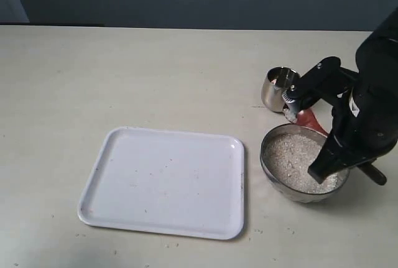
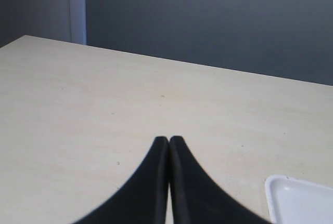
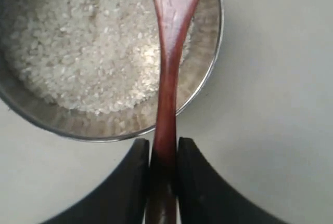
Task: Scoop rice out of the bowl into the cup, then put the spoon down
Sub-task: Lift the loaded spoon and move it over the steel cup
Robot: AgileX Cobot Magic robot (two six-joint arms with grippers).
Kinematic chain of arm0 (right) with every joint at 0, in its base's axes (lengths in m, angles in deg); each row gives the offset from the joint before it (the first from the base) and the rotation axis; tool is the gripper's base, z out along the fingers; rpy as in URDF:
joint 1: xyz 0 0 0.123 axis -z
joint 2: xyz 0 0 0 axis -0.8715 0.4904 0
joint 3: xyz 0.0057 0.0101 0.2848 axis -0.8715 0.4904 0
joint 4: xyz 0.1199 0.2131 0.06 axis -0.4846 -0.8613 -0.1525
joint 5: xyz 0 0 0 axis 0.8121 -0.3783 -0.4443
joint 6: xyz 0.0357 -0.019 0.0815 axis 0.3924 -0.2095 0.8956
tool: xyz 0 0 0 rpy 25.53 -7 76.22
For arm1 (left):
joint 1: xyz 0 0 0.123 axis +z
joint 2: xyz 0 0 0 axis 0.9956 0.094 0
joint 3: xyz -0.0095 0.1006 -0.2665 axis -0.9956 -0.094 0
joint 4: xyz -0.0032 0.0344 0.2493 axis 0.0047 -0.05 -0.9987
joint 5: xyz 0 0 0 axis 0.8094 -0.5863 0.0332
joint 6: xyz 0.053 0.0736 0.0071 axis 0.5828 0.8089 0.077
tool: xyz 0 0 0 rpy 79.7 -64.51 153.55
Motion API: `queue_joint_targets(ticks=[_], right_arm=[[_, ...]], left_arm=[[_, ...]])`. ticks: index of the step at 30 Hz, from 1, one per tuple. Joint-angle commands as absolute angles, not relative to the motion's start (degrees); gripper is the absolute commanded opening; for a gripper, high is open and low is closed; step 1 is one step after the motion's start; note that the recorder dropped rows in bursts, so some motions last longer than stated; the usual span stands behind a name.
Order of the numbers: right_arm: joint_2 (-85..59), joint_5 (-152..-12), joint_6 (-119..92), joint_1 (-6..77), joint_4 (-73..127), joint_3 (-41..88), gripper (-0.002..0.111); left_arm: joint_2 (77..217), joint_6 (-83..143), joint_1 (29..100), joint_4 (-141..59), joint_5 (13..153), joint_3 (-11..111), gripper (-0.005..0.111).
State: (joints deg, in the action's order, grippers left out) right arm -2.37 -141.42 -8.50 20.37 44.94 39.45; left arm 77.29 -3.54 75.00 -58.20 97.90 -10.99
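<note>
The bowl (image 1: 271, 167) stands at the right, holding a bed of white rice (image 1: 297, 159); the right wrist view shows both bowl (image 3: 205, 86) and rice (image 3: 78, 42) from close up. Just behind it stands the small steel cup (image 1: 280, 87). My right gripper (image 3: 163, 148) is shut on the handle of the reddish-brown spoon (image 3: 169, 78), outside the bowl's rim. The spoon (image 1: 310, 119) reaches over the rim toward the cup; its head is cut off in the wrist view. My left gripper (image 2: 169, 140) is shut and empty above bare table.
A white tray (image 1: 161, 181) lies left of the bowl, and its corner (image 2: 302, 200) shows in the left wrist view. The black right arm (image 1: 364, 119) hangs over the bowl's right side and hides part of the spoon's handle in the exterior view.
</note>
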Motion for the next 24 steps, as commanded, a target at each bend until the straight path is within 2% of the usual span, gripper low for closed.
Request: queue_joint_targets(ticks=[1,13,24], right_arm=[[-2.9,-138.8,-10.0,23.0,45.4,38.8,-0.001],[-2.1,-128.6,-13.6,30.7,43.0,38.5,-0.001],[10.8,-127.3,-15.0,32.0,48.8,27.9,-0.001]], left_arm=[[77.0,-3.6,74.6,-58.5,97.3,-10.9,0.001],[77.0,-3.6,74.6,-58.5,97.3,-10.9,0.001],[77.0,-3.6,74.6,-58.5,97.3,-10.9,0.001]])
